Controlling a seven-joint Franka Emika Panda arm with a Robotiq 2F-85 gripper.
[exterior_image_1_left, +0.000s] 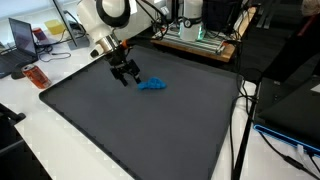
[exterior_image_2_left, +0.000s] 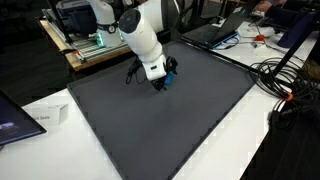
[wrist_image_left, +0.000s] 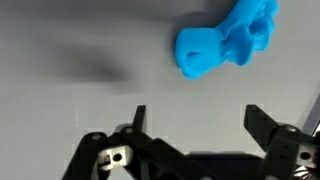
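Observation:
A small blue object (exterior_image_1_left: 152, 84), lumpy like a toy or crumpled cloth, lies on the dark grey mat (exterior_image_1_left: 130, 130). My gripper (exterior_image_1_left: 126, 76) hovers just beside it, low over the mat, with its black fingers spread wide and nothing between them. In the wrist view the blue object (wrist_image_left: 228, 38) sits at the upper right, beyond the gripper (wrist_image_left: 196, 118) and mostly ahead of the right half of the gap. In an exterior view the white arm hides most of the blue object (exterior_image_2_left: 171, 76), and the gripper (exterior_image_2_left: 160, 82) is next to it.
The mat covers a white table (exterior_image_1_left: 40, 130). A red can (exterior_image_1_left: 36, 75) and a laptop (exterior_image_1_left: 22, 40) stand by one edge. A green-lit white base of another robot arm is at the back. Cables (exterior_image_2_left: 285, 75) run along the table's side.

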